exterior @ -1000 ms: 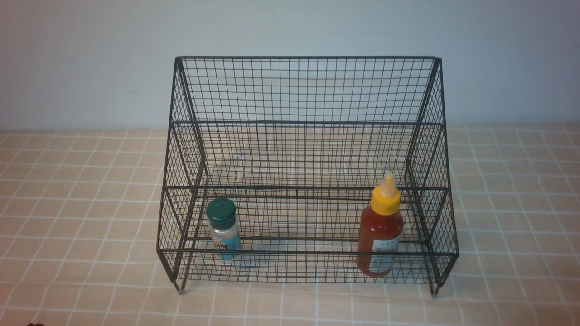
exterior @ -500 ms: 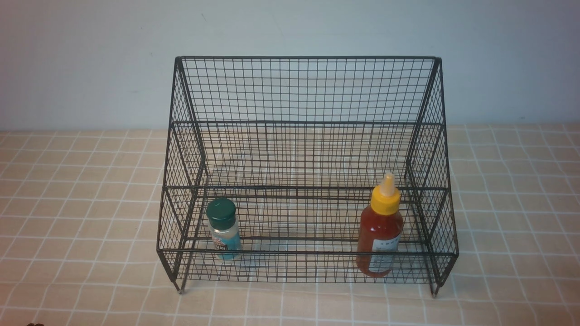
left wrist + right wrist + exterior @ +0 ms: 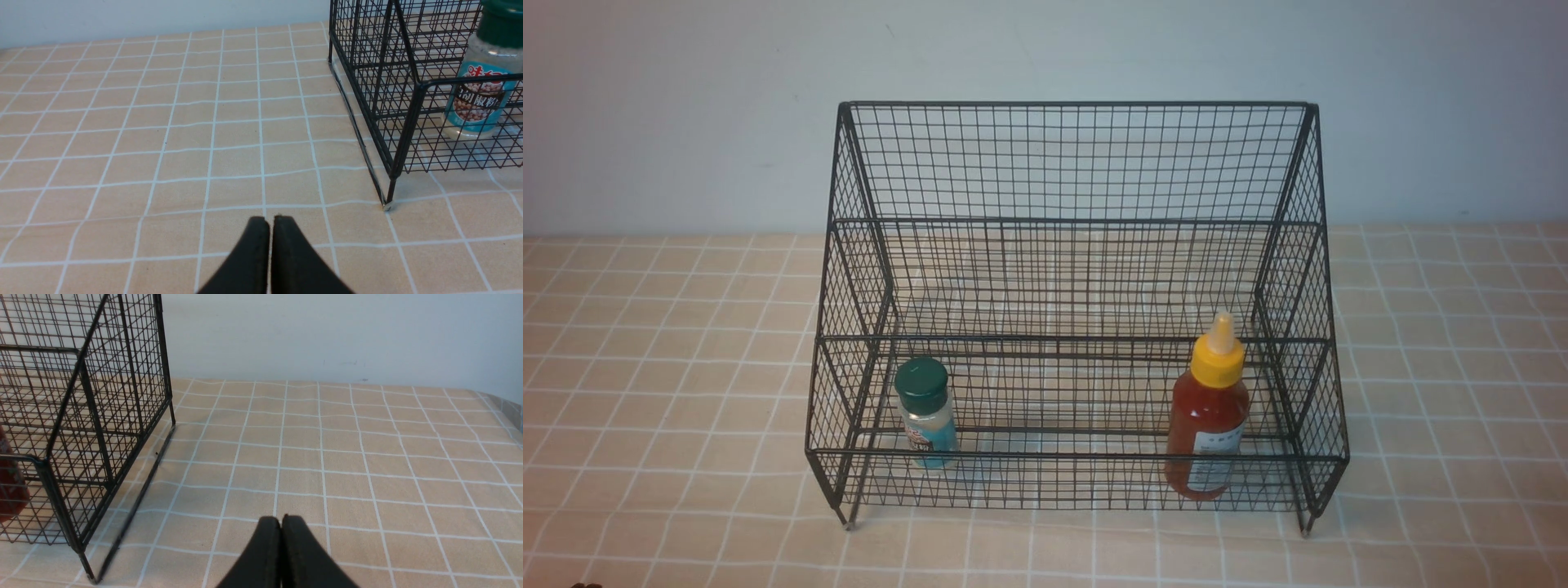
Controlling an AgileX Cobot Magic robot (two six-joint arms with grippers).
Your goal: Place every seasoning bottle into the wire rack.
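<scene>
Standing upright inside the wire rack [image 3: 1078,327], both bottles occupy its lowest front tier: the small shaker [image 3: 926,415] with the dark green cap near the rack's left front corner, the red-brown sauce bottle [image 3: 1207,416] with the yellow nozzle cap near its right front corner, the two well apart with bare mesh between them. The rack itself sits on the checked cloth of the bench [image 3: 645,367], toward the bench's far edge by the pale wall.

My left pincer [image 3: 269,222] is closed, its black fingers pressed together with nothing between them, and it hangs over bare cloth outside the rack's left side. From my left wrist the shaker [image 3: 482,81] shows behind the mesh beyond the rack's left front foot, apart from my fingers.

My right pincer [image 3: 281,522] is likewise closed on nothing, over bare cloth outside the rack's right side. From my right wrist only a red sliver of the sauce bottle [image 3: 10,486] shows through the wire at the rack's right front corner [image 3: 61,490], clear of my fingers.
</scene>
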